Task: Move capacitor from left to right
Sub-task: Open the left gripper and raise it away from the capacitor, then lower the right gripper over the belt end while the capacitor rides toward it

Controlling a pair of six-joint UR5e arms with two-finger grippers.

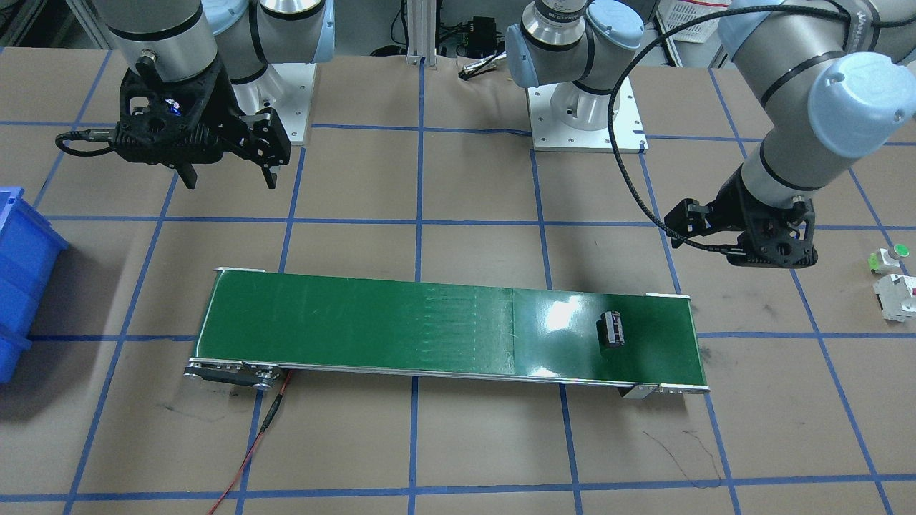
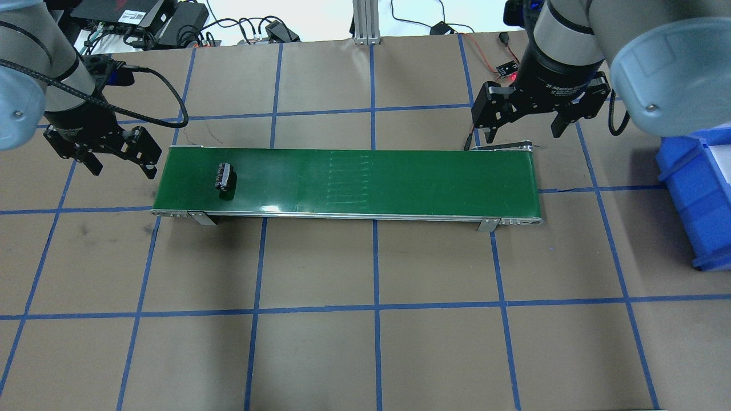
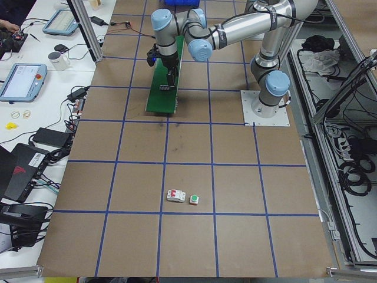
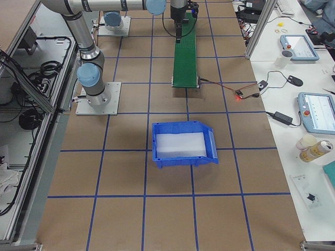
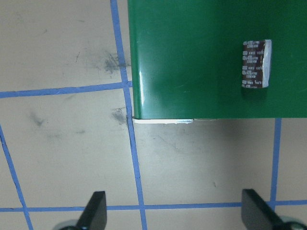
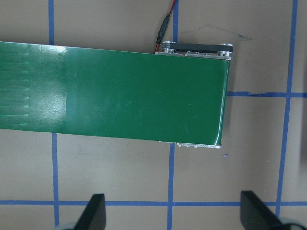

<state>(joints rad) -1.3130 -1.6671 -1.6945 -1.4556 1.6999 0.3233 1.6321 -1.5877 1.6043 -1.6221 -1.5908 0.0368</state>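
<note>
Overhead, my left pincer (image 2: 121, 169) hangs with jaws wide, just off one end of the green conveyor belt (image 2: 400, 180). The capacitor (image 2: 225, 178) lies on its side on the belt, near that pincer but clear of it. My right pincer (image 2: 523, 136), jaws equally wide, sits just beside the belt's other end, well apart from the capacitor.

Facing the robot, I see a white switch (image 1: 896, 297) and a green-capped button (image 1: 887, 259) out beyond the left pincer, and a blue bin (image 1: 21, 279) past the right one.

On the left wrist camera, the capacitor is ahead of the jaws, off to one side. On the right wrist camera, the jaws are spread with the belt end ahead.
</note>
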